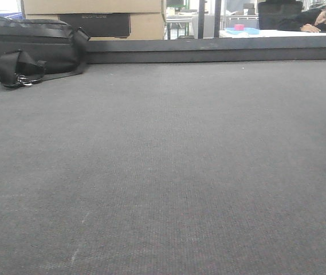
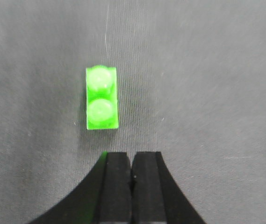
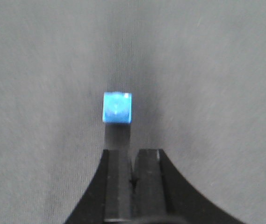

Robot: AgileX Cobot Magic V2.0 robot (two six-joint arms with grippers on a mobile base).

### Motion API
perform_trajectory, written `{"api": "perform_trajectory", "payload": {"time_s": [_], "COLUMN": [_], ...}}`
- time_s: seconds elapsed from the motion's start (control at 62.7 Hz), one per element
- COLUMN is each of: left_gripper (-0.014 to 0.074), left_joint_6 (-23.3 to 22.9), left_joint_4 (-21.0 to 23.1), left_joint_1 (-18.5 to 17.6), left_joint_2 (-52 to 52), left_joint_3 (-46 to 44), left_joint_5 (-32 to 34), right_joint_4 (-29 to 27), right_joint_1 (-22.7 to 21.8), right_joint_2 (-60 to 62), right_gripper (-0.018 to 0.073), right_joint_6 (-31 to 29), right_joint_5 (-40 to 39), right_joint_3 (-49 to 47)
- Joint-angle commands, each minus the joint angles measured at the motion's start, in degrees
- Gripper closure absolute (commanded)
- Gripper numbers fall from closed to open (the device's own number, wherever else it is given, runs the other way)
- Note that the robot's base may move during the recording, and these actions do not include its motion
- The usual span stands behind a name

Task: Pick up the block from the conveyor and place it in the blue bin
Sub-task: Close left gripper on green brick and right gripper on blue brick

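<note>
Left gripper (image 2: 133, 157): clenched, its two black fingers pressed flat together with nothing between them, over the conveyor (image 2: 207, 93).
Right gripper (image 3: 133, 156): clenched the same way and empty, fingers meeting along a thin seam.
Green block (image 2: 102, 97): bright green two-stud brick lying flat on the belt, studs up. Its long axis runs away from the fingertips. It sits just ahead of them, offset toward picture-left, and apart from them.
Blue block (image 3: 118, 108): small and roughly cube-shaped, blurred. It lies on the belt ahead of the right fingertips, in line with the picture-left finger and not touching it. Stud count cannot be told.
Belt surface: dark grey, finely woven matting fills both wrist views and most of the front view, with a dark raised rail (image 1: 208, 51) along its far edge.
Black bag (image 1: 28, 48): at the far left of the belt by the rail, with a strap and metal clip in front.
Cardboard boxes (image 1: 94, 17): beyond the rail, behind the bag.
Background: a white bench (image 1: 289, 33) carries a pale blue tray (image 1: 251, 31) with a pink object (image 1: 239, 27) on it. A person (image 1: 323, 20) rests head-down there.
</note>
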State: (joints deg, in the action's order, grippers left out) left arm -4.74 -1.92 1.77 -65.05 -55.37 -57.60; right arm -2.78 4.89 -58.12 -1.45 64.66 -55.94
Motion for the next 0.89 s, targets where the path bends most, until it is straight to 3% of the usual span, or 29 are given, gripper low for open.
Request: {"api": "perform_trajectory", "payload": {"time_s": [0.0,0.159,0.399,0.478,0.622,0.717,0.877], "left_gripper": [0.0708,0.0708,0.0708,0.0708,0.0708,0.0708,0.0708], "left_joint_6": [-0.28,-0.28,-0.28,-0.28,-0.28,-0.28,-0.28], "left_joint_4": [0.6,1.43,1.43,1.54,1.62,1.62,1.62], "left_joint_1": [-0.35,-0.35,-0.35,-0.35,-0.35,-0.35,-0.35], "left_joint_2": [-1.69,-3.23,-3.2,-3.2,-3.2,-3.2,-3.2], "left_joint_3": [-0.57,-0.57,-0.57,-0.57,-0.57,-0.57,-0.57], "left_joint_5": [0.22,0.13,0.37,0.35,0.35,0.35,0.35], "right_joint_4": [-1.45,-6.93,-4.0,-2.68,-1.31,-0.4,-0.4], "right_joint_1": [-0.22,-0.22,-0.22,-0.22,-0.22,-0.22,-0.22], "right_joint_2": [-3.36,-9.4,-17.16,-18.91,-21.65,-23.71,-28.83], "right_gripper": [0.0721,0.0721,0.0695,0.0602,0.0293,0.0159,0.0137], "right_joint_6": [0.49,0.95,0.95,0.95,0.95,0.95,0.95], "right_joint_5": [-0.68,-1.88,-5.41,-5.41,-5.62,-7.05,-10.39], "right_joint_3": [-0.65,-0.65,-0.65,-0.65,-0.65,-0.65,-0.52]}}
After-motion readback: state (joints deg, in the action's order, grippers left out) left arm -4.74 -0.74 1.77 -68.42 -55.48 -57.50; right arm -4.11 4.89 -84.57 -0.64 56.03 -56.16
